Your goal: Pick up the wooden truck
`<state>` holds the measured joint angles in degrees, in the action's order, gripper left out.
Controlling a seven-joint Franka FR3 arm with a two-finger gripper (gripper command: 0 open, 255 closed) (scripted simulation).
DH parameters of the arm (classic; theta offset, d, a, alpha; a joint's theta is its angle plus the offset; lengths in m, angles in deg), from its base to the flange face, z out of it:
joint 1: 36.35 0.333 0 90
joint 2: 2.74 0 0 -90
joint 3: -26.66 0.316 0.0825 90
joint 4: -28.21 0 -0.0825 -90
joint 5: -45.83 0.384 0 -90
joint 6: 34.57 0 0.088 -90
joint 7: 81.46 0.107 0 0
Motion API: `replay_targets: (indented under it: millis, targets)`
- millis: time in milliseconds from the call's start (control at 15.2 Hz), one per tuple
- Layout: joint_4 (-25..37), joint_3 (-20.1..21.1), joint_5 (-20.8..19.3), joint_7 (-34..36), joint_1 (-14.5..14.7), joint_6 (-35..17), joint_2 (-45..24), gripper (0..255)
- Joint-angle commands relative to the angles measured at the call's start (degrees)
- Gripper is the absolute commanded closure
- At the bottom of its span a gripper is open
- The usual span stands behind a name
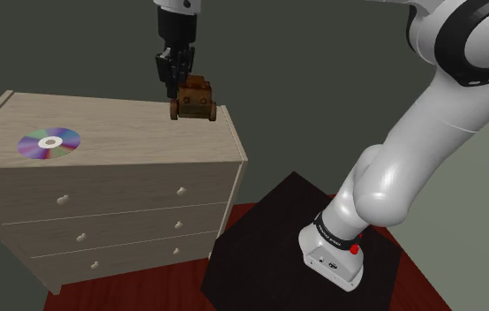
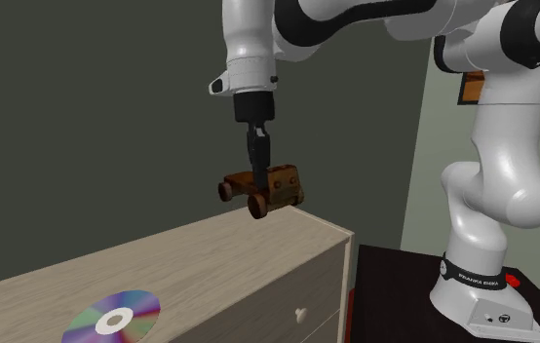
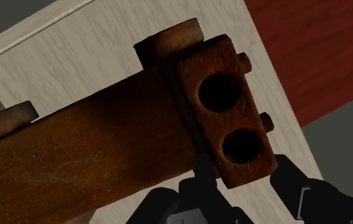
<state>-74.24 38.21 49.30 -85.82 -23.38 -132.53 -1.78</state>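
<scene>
The brown wooden truck point(image 1: 195, 98) point(image 2: 278, 185) hangs in the air just above the far corner of the pale wooden dresser point(image 1: 128, 128) point(image 2: 229, 258), tilted slightly. My black gripper point(image 1: 173, 82) point(image 2: 258, 173) comes down from above and is shut on the truck's cab, one finger behind it and one in front. In the wrist view the truck point(image 3: 105, 143) lies close across the frame, its cab showing two round holes, and a black finger point(image 3: 202, 168) presses against it. The truck's wheels are off the dresser top.
A shiny CD point(image 1: 48, 142) point(image 2: 112, 319) lies on the dresser top, well away from the truck. The dresser has three drawers with small knobs. My black stand point(image 1: 278, 238) sits on a red wood floor beside the dresser; dark green walls lie behind.
</scene>
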Motion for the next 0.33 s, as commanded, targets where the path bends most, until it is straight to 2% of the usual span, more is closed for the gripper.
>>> replay_targets:
  millis: [0,264]
  targets:
    - [1.4,0.0,0.0,0.1,0.0,1.4,0.1,255]
    - [3.1,0.0,-0.1,0.2,0.0,3.1,0.0,255]
